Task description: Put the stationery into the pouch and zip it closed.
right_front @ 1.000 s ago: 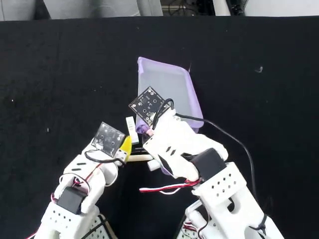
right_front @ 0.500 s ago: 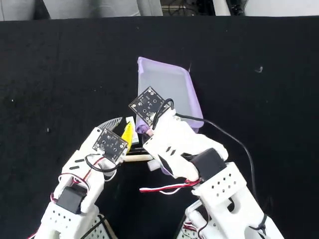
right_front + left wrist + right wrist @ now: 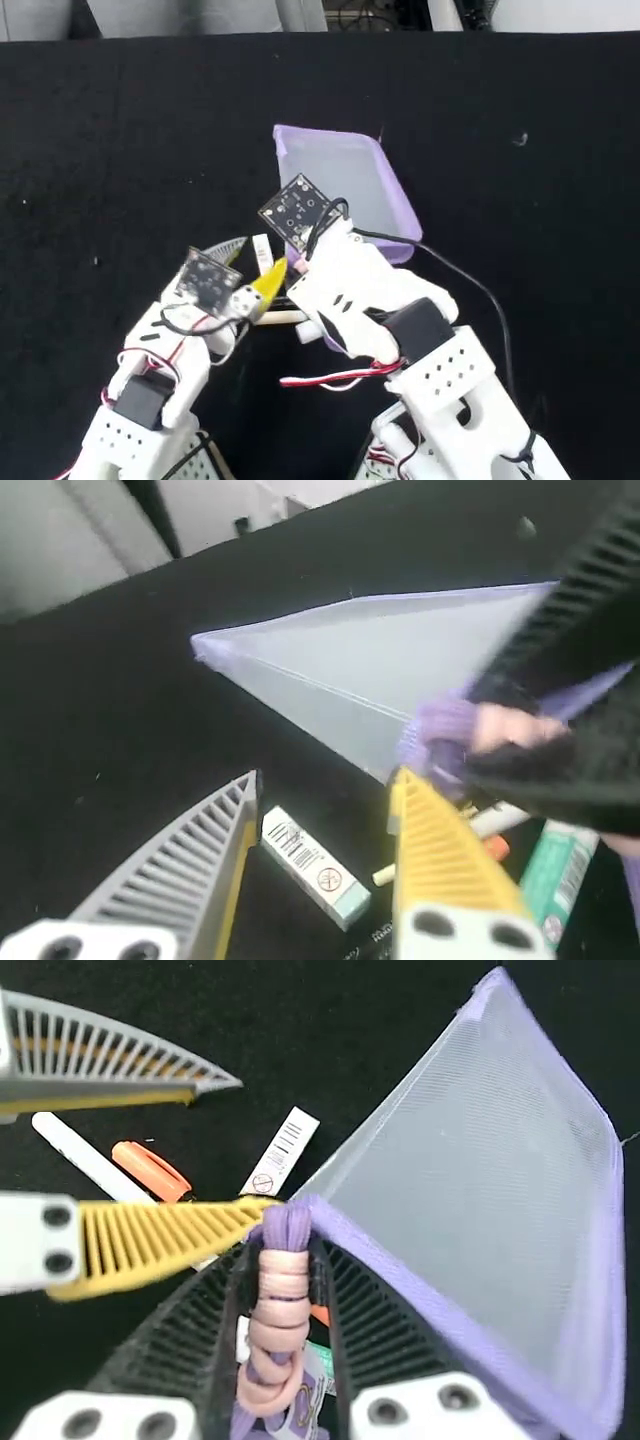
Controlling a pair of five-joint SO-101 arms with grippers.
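The purple mesh pouch [image 3: 345,180] lies at mid-table, its near edge lifted. My right gripper [image 3: 296,262] is shut on the pouch's purple and pink zipper cord [image 3: 283,1280] at the near corner. My left gripper [image 3: 262,255] is open just beside it, its yellow finger [image 3: 150,1240] touching the cord end and its grey finger [image 3: 110,1060] spread wide. Between and under those fingers lie a small white and green eraser [image 3: 305,865], a white marker [image 3: 80,1155] and an orange pen cap [image 3: 150,1170]. A green-labelled item [image 3: 555,870] lies under the right gripper's black fingers [image 3: 570,670].
Black cloth [image 3: 120,150] covers the whole table. A pale pencil-like stick [image 3: 280,317] lies between the two arms near the front. A black cable [image 3: 470,280] trails from the right arm across the cloth.
The left gripper has opened and swung toward the pouch's near corner, its yellow finger now against the cord. The pouch's near edge has shifted slightly. The right arm has stayed put.
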